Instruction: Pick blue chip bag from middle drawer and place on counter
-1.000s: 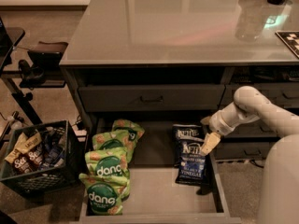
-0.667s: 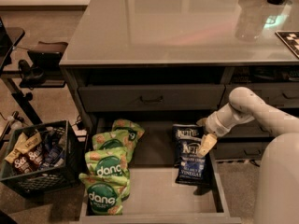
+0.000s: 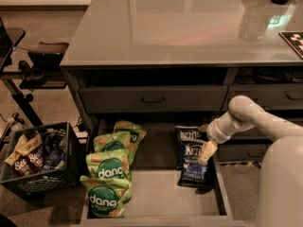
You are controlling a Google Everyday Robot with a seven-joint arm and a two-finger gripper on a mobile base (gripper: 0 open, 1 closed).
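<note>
Navy and crinkly, the blue chip bag [image 3: 191,163] lies at the right of the open middle drawer [image 3: 156,195], with the gripper [image 3: 207,152] down at its right edge; it is open. This looks like the grasp step: next calls for a firm hold and a lift to the glossy bench [image 3: 180,27] above. A black crate [image 3: 40,176] stands on the carpet.
</note>
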